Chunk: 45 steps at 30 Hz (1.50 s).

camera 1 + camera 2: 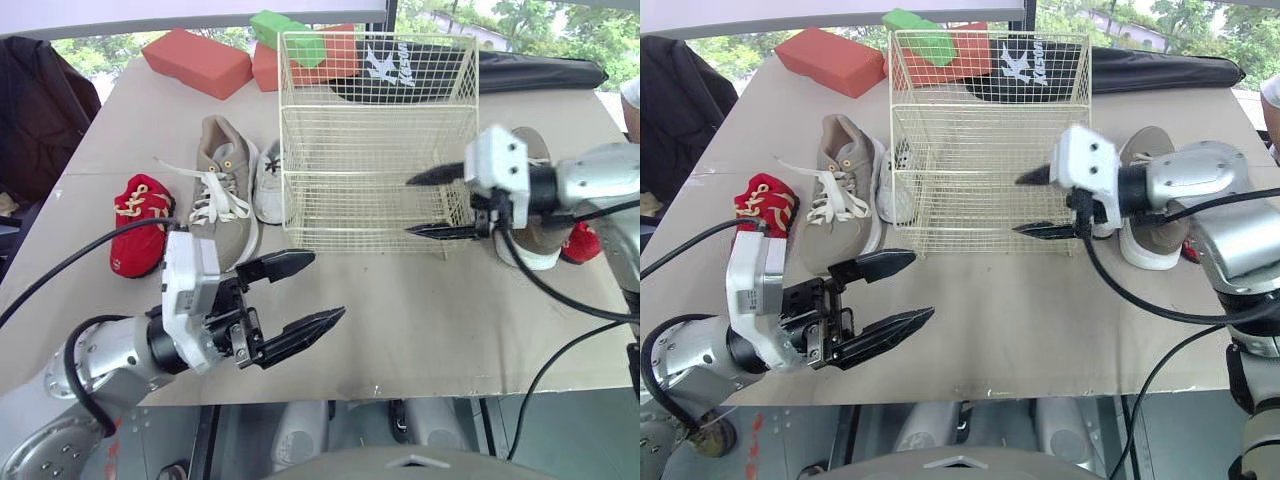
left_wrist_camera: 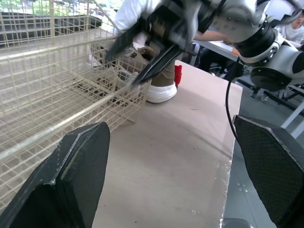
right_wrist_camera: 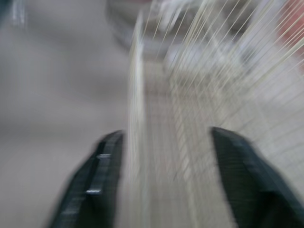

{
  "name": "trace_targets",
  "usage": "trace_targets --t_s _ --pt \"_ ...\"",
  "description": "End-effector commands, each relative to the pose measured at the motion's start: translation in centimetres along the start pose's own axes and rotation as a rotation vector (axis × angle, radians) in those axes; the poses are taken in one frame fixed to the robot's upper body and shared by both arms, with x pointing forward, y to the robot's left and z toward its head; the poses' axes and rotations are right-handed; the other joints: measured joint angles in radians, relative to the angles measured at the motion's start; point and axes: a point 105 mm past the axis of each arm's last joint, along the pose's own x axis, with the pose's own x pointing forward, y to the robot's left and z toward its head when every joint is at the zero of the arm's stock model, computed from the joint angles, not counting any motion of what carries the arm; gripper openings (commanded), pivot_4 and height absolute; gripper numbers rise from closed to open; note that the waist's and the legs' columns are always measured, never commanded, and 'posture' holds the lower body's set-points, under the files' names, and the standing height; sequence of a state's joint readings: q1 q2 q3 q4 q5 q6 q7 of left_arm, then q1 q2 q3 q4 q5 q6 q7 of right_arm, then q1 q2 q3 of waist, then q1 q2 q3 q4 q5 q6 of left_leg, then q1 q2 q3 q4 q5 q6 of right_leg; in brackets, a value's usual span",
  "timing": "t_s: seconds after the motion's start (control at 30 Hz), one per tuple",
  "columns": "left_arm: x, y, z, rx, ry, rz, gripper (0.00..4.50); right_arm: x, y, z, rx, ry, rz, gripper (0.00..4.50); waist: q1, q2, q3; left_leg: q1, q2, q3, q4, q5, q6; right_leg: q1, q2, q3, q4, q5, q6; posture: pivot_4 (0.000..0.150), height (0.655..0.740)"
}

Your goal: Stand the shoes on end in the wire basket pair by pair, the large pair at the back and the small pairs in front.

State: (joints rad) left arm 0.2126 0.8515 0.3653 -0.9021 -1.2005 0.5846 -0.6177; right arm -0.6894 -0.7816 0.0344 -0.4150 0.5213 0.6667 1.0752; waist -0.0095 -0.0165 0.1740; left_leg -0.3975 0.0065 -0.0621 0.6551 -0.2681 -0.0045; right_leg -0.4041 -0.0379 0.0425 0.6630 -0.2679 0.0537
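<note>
Shoes all lie outside the empty wire basket [image 1: 380, 150], so you start with the large pair. Your left gripper [image 1: 325, 287] hangs wide open and empty, just short of the toe of one large grey sneaker [image 1: 225, 190]. That sneaker's long axis runs away from you, beside the basket's left wall. Its mate [image 1: 1152, 240] sits right of the basket, behind your right gripper [image 1: 410, 206], which is open and appears to straddle the basket's near-right corner without clamping it. Your left arm looks better placed.

Along the table's [image 1: 400, 330] far edge, from the left corner, lie a red block [image 1: 197, 62], a second red block [image 1: 265, 68] with a green block [image 1: 280, 30] on top, and a black bag [image 1: 540, 70] with white lettering. Dark cloth [image 1: 40, 110] lies beside the left edge.
</note>
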Motion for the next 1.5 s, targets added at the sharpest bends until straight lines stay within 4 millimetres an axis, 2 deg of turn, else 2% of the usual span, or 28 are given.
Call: trace_targets --t_s 0.03,0.2,0.37,0.57,0.67,0.83,0.9,1.0,1.13,1.27,1.4,1.43,1.5 --pt "0.7 -0.4 0.8 -0.027 -0.044 -0.092 4.5 -4.3 -0.4 3.9 0.075 -0.202 -0.213 4.44 0.005 0.0 0.0 -0.001 0.0 0.0 0.001 0.0 0.0 0.001 0.0 -0.002 0.0 0.0 0.0 0.15 0.74" --pt "1.2 0.0 1.3 -0.034 -0.056 -0.141 4.5 -7.1 -0.2 2.2 0.134 -0.095 -0.48 4.44 0.002 0.0 0.0 0.0 -0.001 0.001 0.001 0.0 0.0 0.001 0.0 -0.001 0.001 0.0 0.0 0.15 0.74" --pt "2.4 0.5 1.1 -0.039 -0.063 -0.223 4.5 -11.3 0.4 -4.8 0.279 0.201 -0.942 4.44 -0.001 0.0 -0.001 0.001 -0.002 0.002 0.002 0.0 0.0 0.002 0.002 -0.001 0.002 0.0 0.0 0.15 0.74" --pt "2.8 1.2 1.1 -0.024 -0.064 -0.251 4.5 -12.3 1.2 -10.7 0.427 0.398 -1.136 4.44 -0.011 0.001 -0.002 0.003 -0.002 0.005 0.005 0.0 0.0 0.002 0.003 0.003 0.005 0.0 0.0 0.15 0.74" --pt "2.9 1.3 0.7 -0.015 -0.059 -0.251 4.5 -12.8 0.8 -12.9 0.494 0.413 -1.221 4.44 -0.009 0.001 -0.002 0.003 -0.002 0.005 0.008 0.0 0.0 0.002 0.004 0.003 0.008 0.0 0.0 0.15 0.74" --pt "2.9 1.2 0.6 -0.009 -0.067 -0.237 4.5 -12.4 0.2 -17.1 0.651 0.404 -1.251 4.44 -0.008 0.001 -0.002 0.002 -0.002 0.006 0.011 0.0 0.0 0.002 0.004 0.004 0.01 0.0 0.0 0.15 0.74" --pt "2.8 1.4 0.6 -0.001 -0.069 -0.225 4.5 -12.3 -0.2 -17.6 0.634 0.414 -1.243 3.9 -0.009 0.001 -0.002 0.002 -0.002 0.006 0.012 0.0 0.0 0.002 0.004 0.004 0.011 0.0 0.0 0.15 0.74" --pt "2.7 1.5 0.6 0.006 -0.073 -0.206 4.5 -11.8 -1.0 -16.8 0.574 0.357 -1.231 2.85 -0.008 0.001 -0.002 0.003 -0.002 0.005 0.014 0.0 0.0 0.003 0.004 0.004 0.012 0.0 0.0 0.15 0.74" --pt "2.6 1.2 0.3 0.003 -0.074 -0.199 4.5 -10.9 -1.2 -16.4 0.54 0.34 -1.174 2.21 -0.011 0.001 -0.002 0.005 -0.002 0.006 0.014 0.0 0.0 0.003 0.004 0.006 0.014 0.0 0.0 0.15 0.74" --pt "2.5 1.3 0.3 0.007 -0.074 -0.189 4.5 -11.1 -1.5 -15.9 0.51 0.292 -1.2 1.62 -0.016 0.0 -0.003 0.007 -0.001 0.007 0.014 0.0 0.0 0.005 0.005 0.007 0.015 0.0 0.0 0.15 0.74" --pt "2.5 1.4 0.2 0.007 -0.075 -0.187 4.5 -11.7 -1.9 -14.5 0.48 0.217 -1.257 0.62 -0.026 0.0 -0.003 0.014 -0.001 0.008 0.013 0.0 0.001 0.01 0.005 0.009 0.015 0.0 0.0 0.15 0.74" --pt "2.5 1.4 0.2 0.008 -0.075 -0.186 4.5 -11.8 -1.9 -14.1 0.47 0.2 -1.266 0.19 -0.027 0.0 -0.003 0.014 -0.001 0.008 0.013 0.0 0.001 0.01 0.005 0.009 0.015 0.0 0.0 0.15 0.74" --pt "2.5 1.6 0.2 0.009 -0.079 -0.185 4.5 -12.2 -2.1 -12.8 0.437 0.142 -1.286 0.04 -0.027 0.0 -0.003 0.014 -0.001 0.009 0.013 0.0 0.001 0.01 0.005 0.009 0.015 0.0 0.0 0.15 0.74"
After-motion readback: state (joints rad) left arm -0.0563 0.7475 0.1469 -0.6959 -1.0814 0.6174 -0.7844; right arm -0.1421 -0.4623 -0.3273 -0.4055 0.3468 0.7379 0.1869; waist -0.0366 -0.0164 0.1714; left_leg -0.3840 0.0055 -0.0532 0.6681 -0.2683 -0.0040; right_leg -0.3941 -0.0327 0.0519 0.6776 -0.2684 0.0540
